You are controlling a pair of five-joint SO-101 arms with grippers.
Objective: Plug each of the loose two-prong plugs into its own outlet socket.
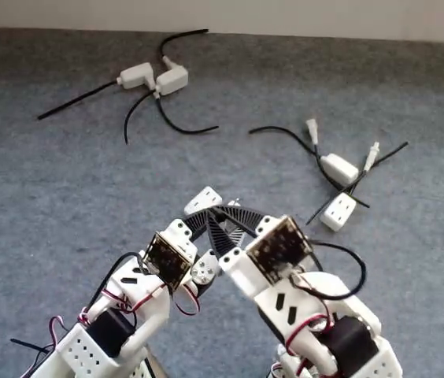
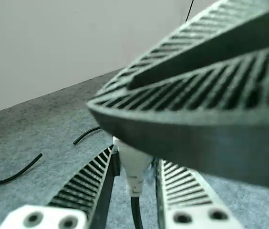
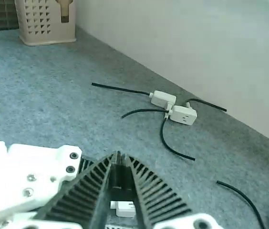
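Note:
My left gripper (image 2: pixel 135 161) is shut on a white two-prong plug (image 2: pixel 133 177), and the plug's black cord hangs down between the fingers. My right gripper (image 3: pixel 118 161) is shut, its ribbed fingers crossing just in front of the left one. A dark piece sits in its narrow gap and I cannot tell what it is; a small white part (image 3: pixel 123 208) shows beneath. In the high view both grippers meet mid-table (image 1: pixel 223 223). Two white sockets (image 1: pixel 338 167) (image 1: pixel 338 211) and two loose plugs (image 1: pixel 312 126) (image 1: pixel 373 150) lie to the right. Two sockets, each with a plug joined to it, lie at the far left.
Black cords trail across the grey carpet (image 1: pixel 64 197) around both clusters. A beige slotted basket (image 3: pixel 46 19) stands by the wall. The pale wall (image 1: pixel 285 16) bounds the far side.

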